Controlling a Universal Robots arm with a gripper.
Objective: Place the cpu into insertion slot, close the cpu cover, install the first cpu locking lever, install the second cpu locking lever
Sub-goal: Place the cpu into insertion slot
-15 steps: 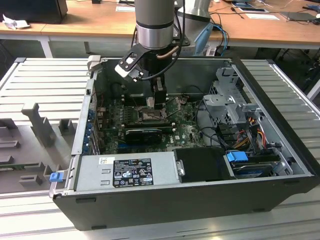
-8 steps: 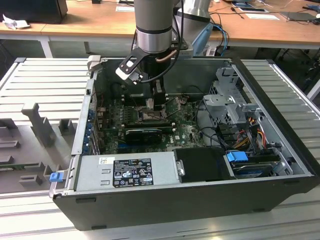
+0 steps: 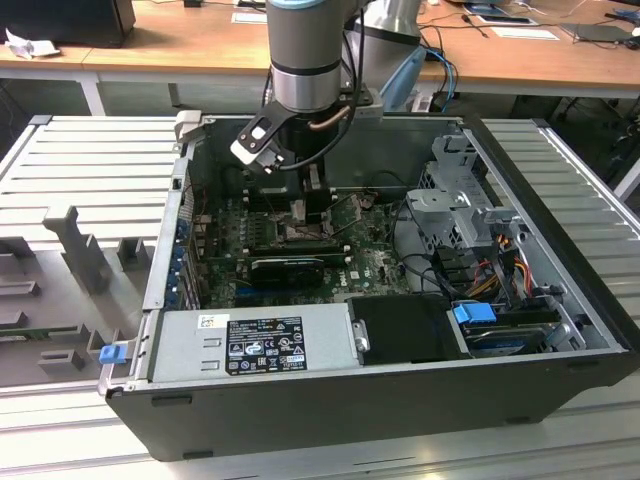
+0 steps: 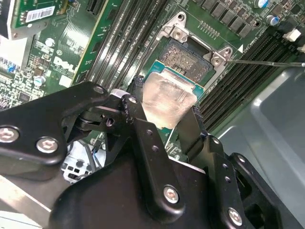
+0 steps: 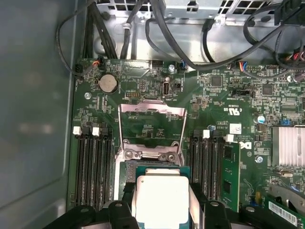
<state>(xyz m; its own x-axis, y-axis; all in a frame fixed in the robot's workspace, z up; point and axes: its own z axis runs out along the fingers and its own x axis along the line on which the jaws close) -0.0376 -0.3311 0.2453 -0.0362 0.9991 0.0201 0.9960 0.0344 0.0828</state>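
The cpu (image 4: 169,95) is clamped by opposite edges between the fingers (image 4: 190,133) of the gripper (image 4: 165,104), which are closed only to the chip's width. It is held just over the insertion slot (image 4: 188,59), apparently not yet seated. The cpu cover (image 5: 151,109) is swung open on the slot's right side in the exterior view.

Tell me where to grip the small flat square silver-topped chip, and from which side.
Likely by two opposite thin edges, from above: the silver-topped chip faces metal top up, with its edges free. The black gripper pinches it so, over the square black socket.
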